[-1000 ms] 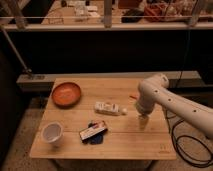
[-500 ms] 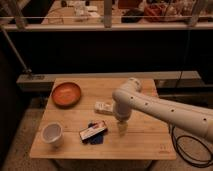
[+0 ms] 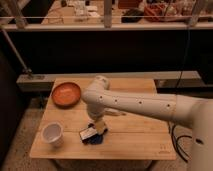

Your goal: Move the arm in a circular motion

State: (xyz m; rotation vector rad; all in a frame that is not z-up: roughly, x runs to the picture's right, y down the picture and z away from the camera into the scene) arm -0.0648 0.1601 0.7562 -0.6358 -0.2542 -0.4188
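Note:
The arm (image 3: 140,104) is large, glossy and white, with small dark dots along its thick rounded segments. It reaches in from the right edge across the wooden table (image 3: 135,140). Its elbow bulges at mid-table and its narrow cream tip points down. The gripper (image 3: 99,126) at that tip hangs well above a small dark blue and white packet (image 3: 91,135) near the table's front.
An orange bowl (image 3: 66,94) sits at the table's back left. A white cup (image 3: 52,134) stands at the front left. A white wrapped item (image 3: 116,113) lies half hidden behind the arm. A metal railing (image 3: 105,25) and dark shelving stand behind the table. A black cable (image 3: 176,140) hangs at the right.
The arm has swept leftward across the table, its tip going from the right middle to over the dark packet near the front. The objects have not moved.

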